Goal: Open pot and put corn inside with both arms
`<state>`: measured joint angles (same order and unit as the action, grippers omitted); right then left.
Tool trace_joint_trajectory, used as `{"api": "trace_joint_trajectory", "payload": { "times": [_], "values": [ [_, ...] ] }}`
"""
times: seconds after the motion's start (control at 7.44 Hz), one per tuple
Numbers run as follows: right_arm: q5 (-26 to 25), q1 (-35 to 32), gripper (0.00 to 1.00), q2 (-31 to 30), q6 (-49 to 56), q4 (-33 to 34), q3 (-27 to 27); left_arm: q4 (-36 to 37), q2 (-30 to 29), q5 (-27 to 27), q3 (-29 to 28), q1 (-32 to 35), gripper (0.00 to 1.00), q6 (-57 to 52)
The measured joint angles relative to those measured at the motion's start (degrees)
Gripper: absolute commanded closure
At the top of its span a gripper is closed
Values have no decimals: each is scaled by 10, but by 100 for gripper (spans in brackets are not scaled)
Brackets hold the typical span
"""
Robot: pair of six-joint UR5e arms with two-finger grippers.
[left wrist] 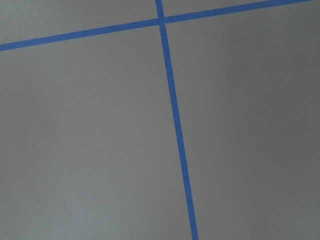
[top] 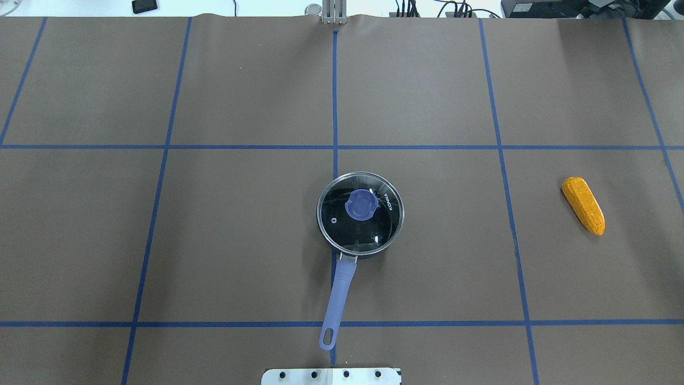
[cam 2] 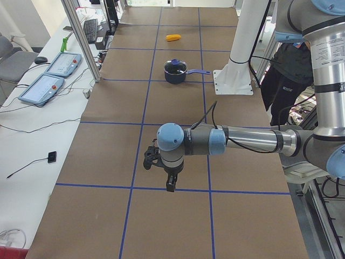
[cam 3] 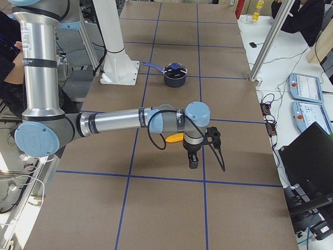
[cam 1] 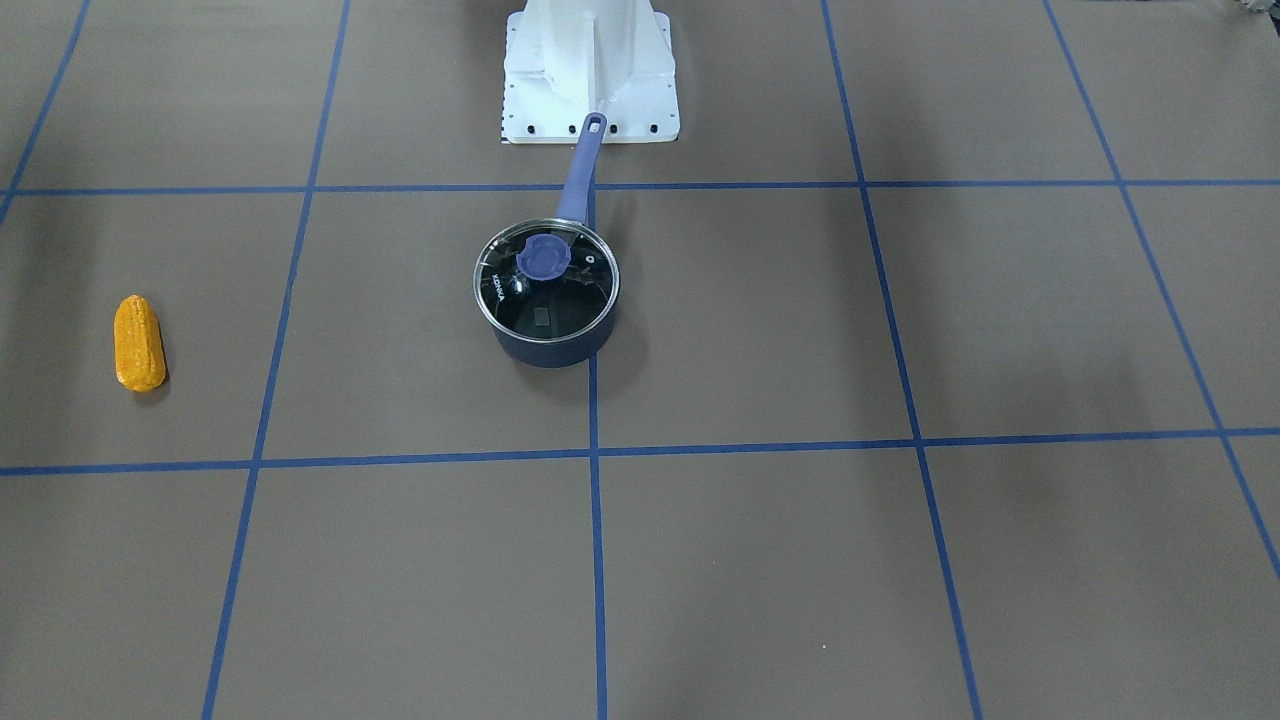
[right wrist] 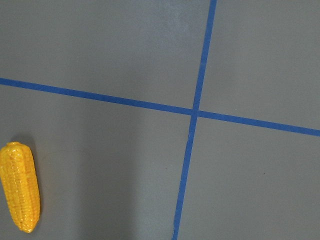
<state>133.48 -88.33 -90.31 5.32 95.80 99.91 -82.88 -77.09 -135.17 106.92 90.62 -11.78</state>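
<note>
The navy pot [cam 1: 548, 345] stands at the table's middle with its glass lid [top: 368, 230] on it, and its blue handle [top: 342, 283] points toward the robot base. The corn [top: 583, 205] lies on the robot's right side, far from the pot, and also shows in the right wrist view [right wrist: 20, 194]. My left gripper [cam 2: 168, 181] hangs above bare table far to the left. My right gripper [cam 3: 193, 159] hangs above the table next to the corn [cam 3: 174, 138]. Both show only in the side views, so I cannot tell if they are open or shut.
The white base mount [cam 1: 590, 70] stands just behind the pot's handle. Blue tape lines [top: 335, 147] grid the brown table. Teach pendants [cam 2: 56, 65] and a metal post [cam 2: 81, 40] stand on the operators' side. A person [cam 2: 288, 70] stands behind the robot.
</note>
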Motion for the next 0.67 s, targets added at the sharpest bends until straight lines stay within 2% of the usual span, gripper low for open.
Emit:
{"api": "trace_joint_trajectory", "payload": {
  "times": [0.67],
  "values": [
    [1, 0, 0, 4, 0, -1, 3, -1, -1, 0, 33, 0, 2, 3]
  ]
}}
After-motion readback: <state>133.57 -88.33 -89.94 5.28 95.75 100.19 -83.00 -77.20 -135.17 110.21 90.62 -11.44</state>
